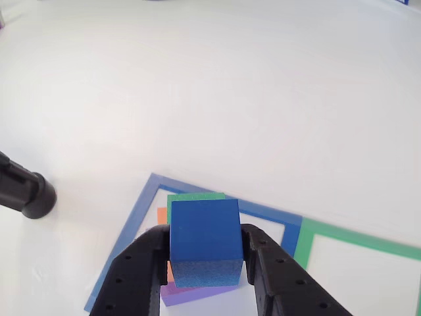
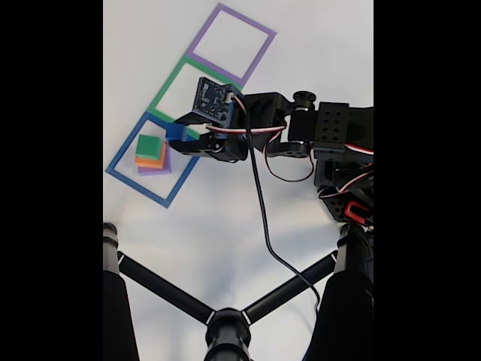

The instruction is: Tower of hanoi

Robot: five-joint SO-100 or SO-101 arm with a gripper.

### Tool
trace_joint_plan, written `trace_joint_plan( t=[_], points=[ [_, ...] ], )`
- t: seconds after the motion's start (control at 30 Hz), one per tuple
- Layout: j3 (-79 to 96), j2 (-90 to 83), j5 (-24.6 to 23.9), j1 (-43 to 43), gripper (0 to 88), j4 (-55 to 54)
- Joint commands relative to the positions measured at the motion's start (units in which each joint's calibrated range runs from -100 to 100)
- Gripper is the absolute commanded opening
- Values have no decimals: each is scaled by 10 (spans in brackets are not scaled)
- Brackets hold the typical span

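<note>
Two black fingers (image 1: 141, 263) of your gripper (image 1: 205, 260) clamp the blue cube (image 1: 205, 240) from either side, held above the stack. Below it, the other view shows you green block (image 1: 191, 197), orange block (image 1: 162, 216) and purple block (image 1: 197, 293) edges inside the blue-taped square (image 1: 131, 227). Your fixed view puts the stack (image 2: 151, 154) in that square, cube (image 2: 176, 131) near its upper-right edge, beside the green-taped square (image 2: 169, 89); the purple-taped square (image 2: 230, 43) lies beyond.
</note>
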Motion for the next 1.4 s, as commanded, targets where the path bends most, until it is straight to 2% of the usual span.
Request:
trace_joint_plan(
  t=[0.0, 0.6, 1.37],
  points=[
    [1, 50, 6, -15, 22, -102],
    [6, 236, 6, -14, 25, -313],
    [-56, 366, 6, -2, 40, -389]
  ],
)
